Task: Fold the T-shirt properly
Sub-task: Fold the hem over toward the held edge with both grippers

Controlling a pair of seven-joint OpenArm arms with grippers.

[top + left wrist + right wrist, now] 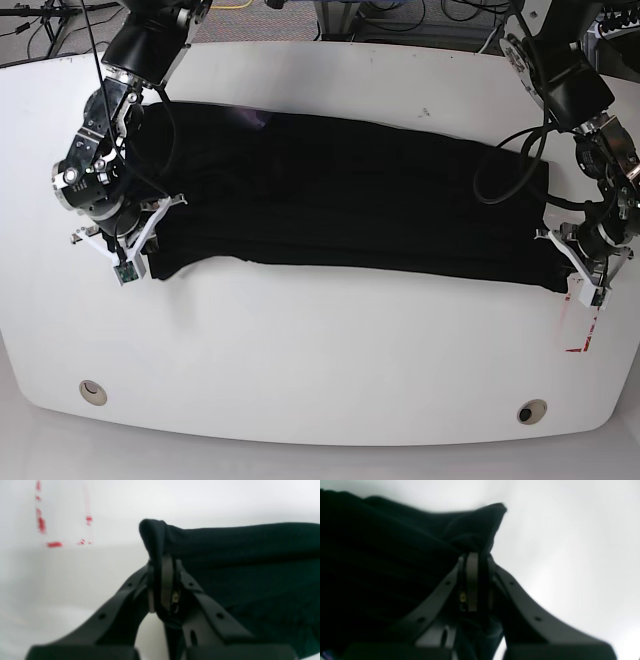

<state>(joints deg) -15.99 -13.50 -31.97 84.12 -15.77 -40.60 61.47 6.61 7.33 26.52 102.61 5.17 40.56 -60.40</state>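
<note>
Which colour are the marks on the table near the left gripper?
Red marks on the white table, clearest in the left wrist view.

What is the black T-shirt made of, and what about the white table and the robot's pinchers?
The T-shirt looks like soft, matte knit cloth: it bunches and wrinkles where the left gripper and right gripper pinch it. The table seems smooth, hard and white, probably laminate or painted board, with a faint sheen. The gripper fingers look like dark matte plastic with screw holes.
</note>
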